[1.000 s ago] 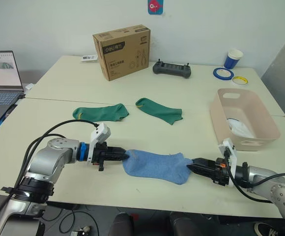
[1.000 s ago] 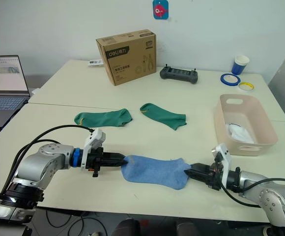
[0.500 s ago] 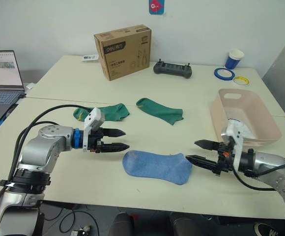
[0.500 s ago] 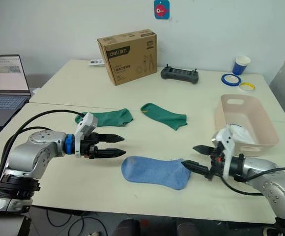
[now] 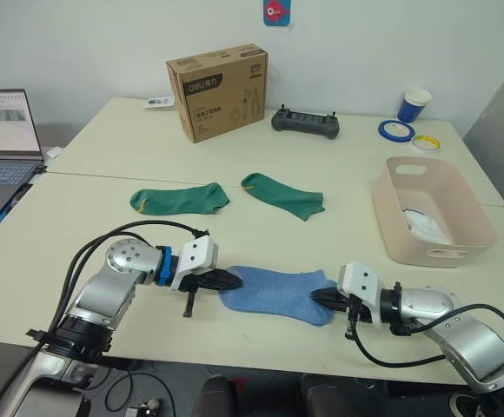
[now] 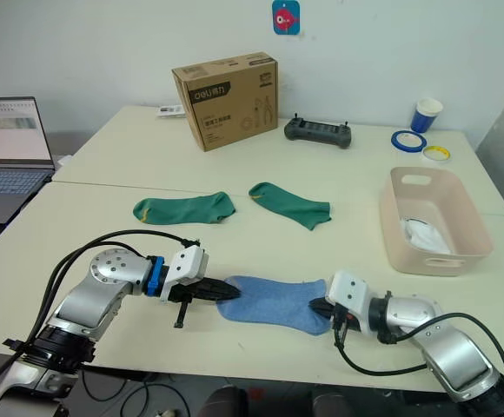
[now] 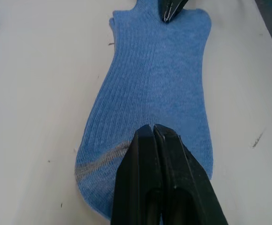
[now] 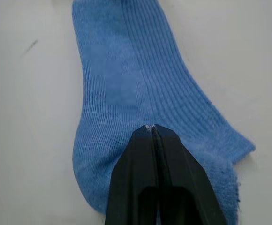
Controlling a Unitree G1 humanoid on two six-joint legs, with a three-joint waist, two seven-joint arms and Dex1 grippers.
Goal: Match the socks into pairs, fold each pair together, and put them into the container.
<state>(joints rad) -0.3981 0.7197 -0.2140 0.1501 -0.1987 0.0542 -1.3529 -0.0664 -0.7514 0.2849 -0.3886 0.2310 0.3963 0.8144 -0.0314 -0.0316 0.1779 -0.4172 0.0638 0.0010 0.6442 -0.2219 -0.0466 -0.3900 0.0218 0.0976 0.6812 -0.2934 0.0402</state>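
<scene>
Left hand (image 5: 231, 280) down on the tabletop (image 5: 87, 234), fingers pressed together on the left end of the light blue sock (image 5: 278, 294), apparently pinching the fabric there. Sock flat near the front edge, long axis running left to right straight between the two hands, sloping slightly toward the robot at its right end. Looks thick enough to be the blue pair stacked, though hard to confirm. Right hand (image 5: 320, 297) at the opposite end, fingers likewise closed on the sock near its right tip. Each hand at one end, pointing inward along the sock's length, so likely set for a fold end over end; either hand equally placed to carry its end across to the other.

Farther back on the tabletop, two dark green socks (image 5: 180, 199) side by side, untouched, a little apart. Pink container (image 5: 474, 211) at the far right, nearer the right hand, something white (image 5: 426, 228) lying inside it
</scene>
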